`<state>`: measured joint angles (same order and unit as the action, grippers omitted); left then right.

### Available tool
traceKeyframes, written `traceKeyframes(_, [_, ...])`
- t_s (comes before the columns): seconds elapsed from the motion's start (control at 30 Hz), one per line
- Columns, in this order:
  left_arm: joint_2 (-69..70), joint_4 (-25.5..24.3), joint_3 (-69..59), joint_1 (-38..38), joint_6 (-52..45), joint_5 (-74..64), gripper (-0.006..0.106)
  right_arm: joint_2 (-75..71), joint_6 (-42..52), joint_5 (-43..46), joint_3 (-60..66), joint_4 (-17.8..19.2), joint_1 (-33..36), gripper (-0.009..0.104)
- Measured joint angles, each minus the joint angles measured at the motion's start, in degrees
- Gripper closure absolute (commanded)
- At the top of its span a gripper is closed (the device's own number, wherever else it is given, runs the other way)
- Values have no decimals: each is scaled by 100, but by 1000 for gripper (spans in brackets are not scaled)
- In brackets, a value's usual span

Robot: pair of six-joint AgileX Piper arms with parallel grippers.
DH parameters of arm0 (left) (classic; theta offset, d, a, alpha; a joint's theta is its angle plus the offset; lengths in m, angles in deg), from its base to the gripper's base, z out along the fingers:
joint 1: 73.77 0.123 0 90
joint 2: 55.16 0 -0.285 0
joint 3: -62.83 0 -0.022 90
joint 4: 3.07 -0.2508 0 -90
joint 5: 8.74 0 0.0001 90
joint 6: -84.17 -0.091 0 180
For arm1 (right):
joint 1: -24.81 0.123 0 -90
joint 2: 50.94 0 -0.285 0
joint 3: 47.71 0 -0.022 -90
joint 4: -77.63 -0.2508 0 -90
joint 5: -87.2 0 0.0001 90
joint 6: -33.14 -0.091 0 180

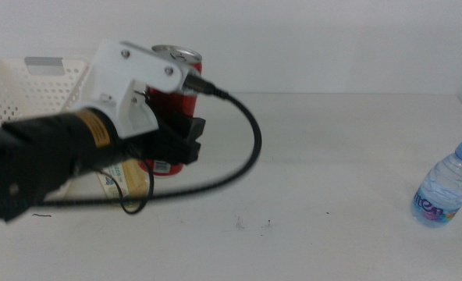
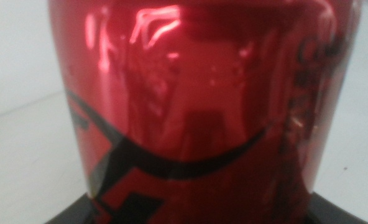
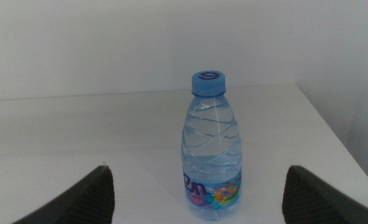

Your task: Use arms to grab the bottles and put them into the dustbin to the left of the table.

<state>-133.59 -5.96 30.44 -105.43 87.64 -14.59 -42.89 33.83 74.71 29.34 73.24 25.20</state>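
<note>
Closing around one red can [image 1: 173, 86], the left end effector [image 1: 171, 144] holds it upright above the table, left of centre, to the right of the single white dustbin [image 1: 28, 90] — in the left wrist view the can [image 2: 202, 106] fills the frame between the jaws. One yellow-tea bottle [image 1: 126, 181] stands upright behind that arm. One water bottle [image 3: 212, 149] stands upright near the table's right edge, in front of the right end effector [image 3: 196, 199], whose jaws are spread wide — not touching it.
</note>
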Motion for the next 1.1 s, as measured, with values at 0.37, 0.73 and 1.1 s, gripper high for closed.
traceKeyframes(0.37, [0,150,1938,854,-60,-2672,66,0,0,0,0,0,0,10])
traceKeyframes(0.73, [-136,591,3264,3018,-887,-4680,66,0,0,0,0,0,0,10])
traceKeyframes(1.1, [-598,2218,3508,4015,-2528,-5860,66,0,0,0,0,0,0,10])
